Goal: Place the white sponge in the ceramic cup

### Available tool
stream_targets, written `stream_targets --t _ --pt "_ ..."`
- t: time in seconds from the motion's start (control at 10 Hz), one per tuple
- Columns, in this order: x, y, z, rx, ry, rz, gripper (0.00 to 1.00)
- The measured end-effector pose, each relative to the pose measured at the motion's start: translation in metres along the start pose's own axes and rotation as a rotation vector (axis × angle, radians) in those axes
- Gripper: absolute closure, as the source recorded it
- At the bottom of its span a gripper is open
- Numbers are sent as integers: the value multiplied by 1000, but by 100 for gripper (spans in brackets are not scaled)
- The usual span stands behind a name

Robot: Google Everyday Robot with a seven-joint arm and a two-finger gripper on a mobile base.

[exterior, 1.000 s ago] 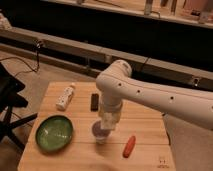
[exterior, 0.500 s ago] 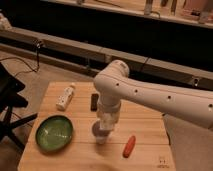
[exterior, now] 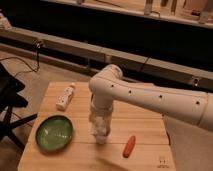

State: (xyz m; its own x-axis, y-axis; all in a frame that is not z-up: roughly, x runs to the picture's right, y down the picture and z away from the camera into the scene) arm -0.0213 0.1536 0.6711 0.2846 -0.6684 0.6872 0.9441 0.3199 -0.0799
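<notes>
My gripper [exterior: 100, 126] points straight down over the middle of the wooden table [exterior: 145, 125], at the end of the white arm [exterior: 150, 97] that reaches in from the right. Right under it a pale, roughly cylindrical thing [exterior: 101, 138] rests on the table; it looks like the ceramic cup. I cannot make out the white sponge as a separate thing; it may be at the gripper tip, hidden by the wrist. A white oblong object [exterior: 65, 96] lies at the table's back left.
A green bowl [exterior: 54, 133] sits at the front left of the table. An orange carrot [exterior: 129, 146] lies to the right of the gripper near the front edge. A black chair [exterior: 10, 107] stands left of the table, with cables on the floor behind it.
The arm has moved left and slightly down, over the cup. A small dark object seen earlier just left of the arm is now hidden behind it.
</notes>
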Motion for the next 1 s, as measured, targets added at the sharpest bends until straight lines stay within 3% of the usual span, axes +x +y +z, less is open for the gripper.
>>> stream_targets --t 0.3,0.5,1.0 --pt "0 2 7 -3 4 9 36" --pt "0 2 10 -17 7 16 21" --pt "5 10 8 -40 37 51 20"
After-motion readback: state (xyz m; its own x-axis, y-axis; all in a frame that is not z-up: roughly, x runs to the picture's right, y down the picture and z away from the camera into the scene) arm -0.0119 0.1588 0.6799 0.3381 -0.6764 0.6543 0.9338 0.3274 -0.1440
